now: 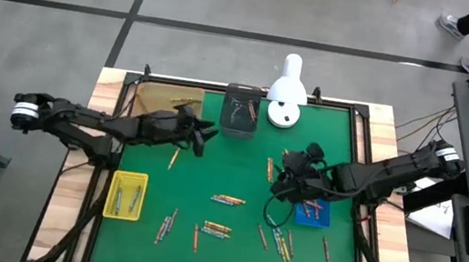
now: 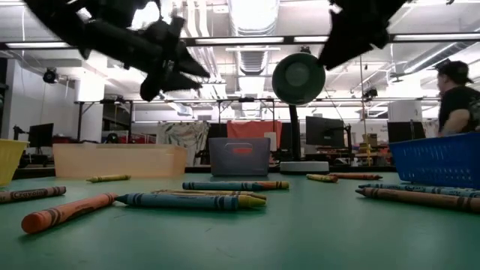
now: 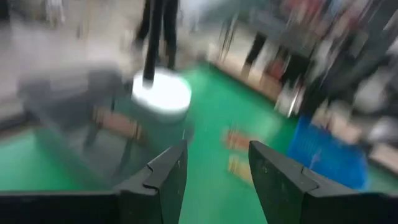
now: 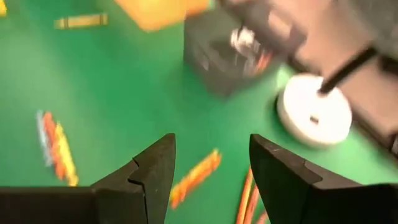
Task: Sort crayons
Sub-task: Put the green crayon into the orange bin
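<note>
Surface: green mat (image 1: 210,174) on a wooden table, lamp (image 1: 287,91) at the far edge.
Crayons: crayons (image 1: 227,200) scattered across the near half; some in the yellow tray (image 1: 126,195).
Left gripper: left gripper (image 1: 205,133) raised beside the dark bin (image 1: 240,112), jaws parted, empty.
Right gripper: right gripper (image 1: 286,181) by the blue tray (image 1: 313,215), jaws released, holding nothing.
</note>
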You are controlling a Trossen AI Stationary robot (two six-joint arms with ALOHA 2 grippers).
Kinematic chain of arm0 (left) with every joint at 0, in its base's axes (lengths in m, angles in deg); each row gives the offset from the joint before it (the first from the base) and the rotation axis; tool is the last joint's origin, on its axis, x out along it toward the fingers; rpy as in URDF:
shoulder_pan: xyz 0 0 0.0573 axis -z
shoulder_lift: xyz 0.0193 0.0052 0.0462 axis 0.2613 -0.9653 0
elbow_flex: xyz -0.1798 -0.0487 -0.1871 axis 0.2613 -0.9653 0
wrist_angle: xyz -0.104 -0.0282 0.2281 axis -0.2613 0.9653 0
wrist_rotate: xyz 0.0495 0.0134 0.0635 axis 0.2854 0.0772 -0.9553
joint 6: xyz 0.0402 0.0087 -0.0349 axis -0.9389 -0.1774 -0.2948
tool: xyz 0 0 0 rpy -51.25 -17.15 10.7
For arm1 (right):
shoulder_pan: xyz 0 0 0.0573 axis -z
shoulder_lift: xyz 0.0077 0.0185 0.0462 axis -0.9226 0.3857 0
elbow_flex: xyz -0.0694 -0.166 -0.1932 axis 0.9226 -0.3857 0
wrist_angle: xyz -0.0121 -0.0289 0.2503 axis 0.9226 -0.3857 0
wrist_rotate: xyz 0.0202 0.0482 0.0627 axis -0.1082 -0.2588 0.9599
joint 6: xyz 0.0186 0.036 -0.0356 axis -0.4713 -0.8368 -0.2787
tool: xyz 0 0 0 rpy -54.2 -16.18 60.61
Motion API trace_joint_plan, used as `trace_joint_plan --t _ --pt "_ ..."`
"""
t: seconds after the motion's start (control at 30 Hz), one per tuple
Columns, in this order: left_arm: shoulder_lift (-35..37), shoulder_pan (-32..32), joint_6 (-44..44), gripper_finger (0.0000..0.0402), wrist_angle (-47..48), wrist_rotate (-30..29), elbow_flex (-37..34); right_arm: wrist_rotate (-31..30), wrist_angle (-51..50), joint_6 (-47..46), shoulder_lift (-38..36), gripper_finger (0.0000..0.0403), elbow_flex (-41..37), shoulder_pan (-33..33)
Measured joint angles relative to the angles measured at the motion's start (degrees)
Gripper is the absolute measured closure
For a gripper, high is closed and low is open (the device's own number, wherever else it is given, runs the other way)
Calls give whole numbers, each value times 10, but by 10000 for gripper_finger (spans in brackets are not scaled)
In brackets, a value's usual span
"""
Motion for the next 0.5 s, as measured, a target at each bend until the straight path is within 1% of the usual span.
trace_joint_plan --t 0.07,0.13,0.2,0.27,0.33,0.4,0.5 --pt "-17 3 10 247 143 11 57 -17 75 47 0 209 -20 0" --pt "-35 9 28 247 301 13 117 -10 148 93 0 209 -43 0" --pt "-59 26 71 247 456 -1 165 15 196 136 0 209 -64 -1" --pt "-84 57 122 247 579 -18 198 52 210 161 0 209 -76 -2" --pt "-105 92 166 247 667 -28 227 81 212 172 0 209 -83 -2" --pt "-124 120 192 247 735 -28 251 98 212 183 0 209 -90 -2" --pt "-153 138 234 247 804 -23 276 103 212 194 0 209 -97 -1"
